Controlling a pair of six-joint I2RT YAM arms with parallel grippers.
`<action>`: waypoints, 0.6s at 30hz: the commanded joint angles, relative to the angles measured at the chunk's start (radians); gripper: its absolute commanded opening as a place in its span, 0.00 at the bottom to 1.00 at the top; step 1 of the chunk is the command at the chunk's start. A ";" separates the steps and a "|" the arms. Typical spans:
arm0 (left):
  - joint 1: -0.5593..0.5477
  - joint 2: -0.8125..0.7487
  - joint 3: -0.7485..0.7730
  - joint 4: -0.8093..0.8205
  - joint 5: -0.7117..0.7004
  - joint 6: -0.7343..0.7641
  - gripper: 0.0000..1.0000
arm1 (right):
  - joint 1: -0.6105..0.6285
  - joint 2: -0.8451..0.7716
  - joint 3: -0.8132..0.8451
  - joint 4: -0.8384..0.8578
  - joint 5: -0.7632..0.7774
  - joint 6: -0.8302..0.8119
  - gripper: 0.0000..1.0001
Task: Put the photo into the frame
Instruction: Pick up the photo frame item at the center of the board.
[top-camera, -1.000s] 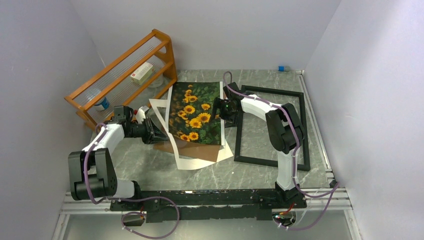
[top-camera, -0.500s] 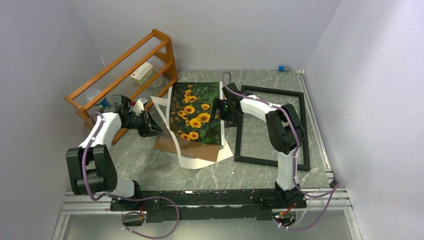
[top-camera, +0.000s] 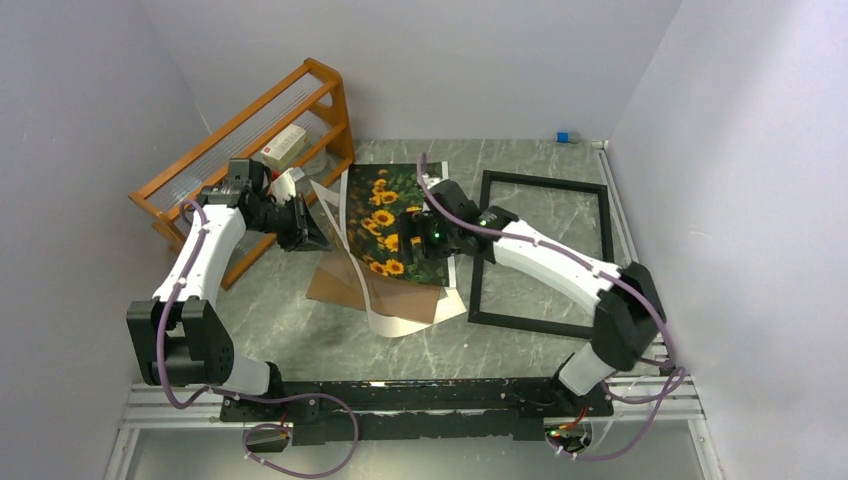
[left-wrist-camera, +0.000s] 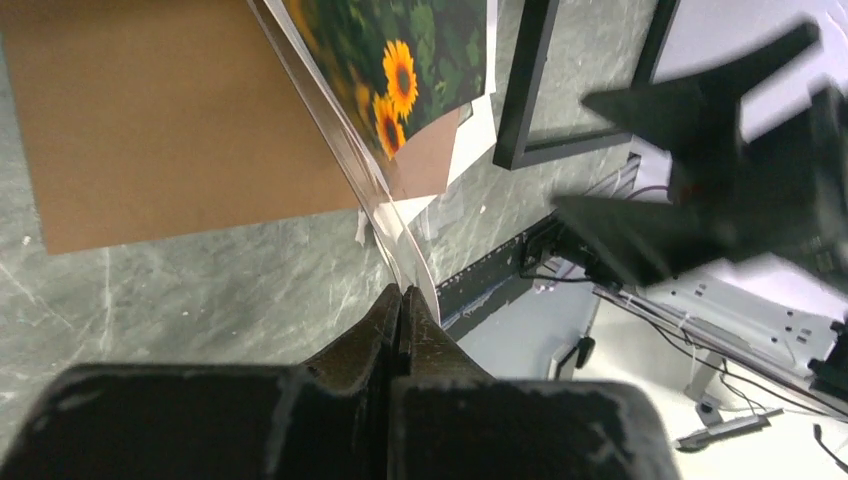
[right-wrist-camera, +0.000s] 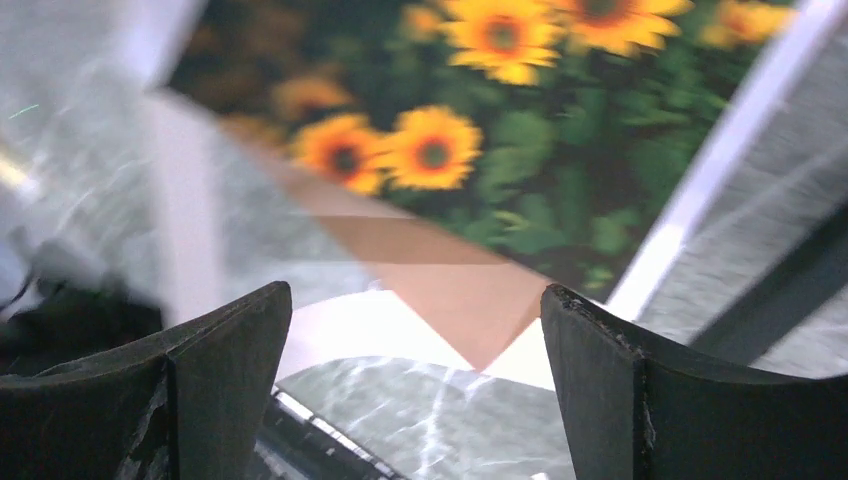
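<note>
From above, the left gripper (top-camera: 315, 238) holds up the left edge of a thin clear plastic sheet (top-camera: 400, 322). The rectangular paper photo (top-camera: 380, 195) of yellow sunflowers leans tilted on it, above a brown cardboard backing board (top-camera: 335, 285). The large black-bordered glass frame (top-camera: 474, 290) lies flat just beside them, nothing in it. The right gripper (top-camera: 415, 235) hovers over the photo.

In the left wrist view, the jaws pinch tight on the clear sheet's edge; whether the photo's edge is caught too, I cannot tell.

In the right wrist view, the jaws gape wide, holding nothing, above the photo's lower corner.

The step looks like separating the photo. Next, the right gripper should close on the photo alone.
</note>
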 joint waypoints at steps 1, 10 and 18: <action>-0.018 0.002 0.104 -0.001 -0.074 -0.022 0.03 | 0.111 -0.117 0.001 0.088 -0.026 -0.050 0.99; -0.062 0.054 0.237 -0.060 -0.145 -0.107 0.03 | 0.307 -0.036 0.099 -0.015 0.031 0.002 0.94; -0.065 0.084 0.297 -0.130 -0.153 -0.064 0.03 | 0.363 0.013 0.113 -0.092 0.135 -0.006 0.76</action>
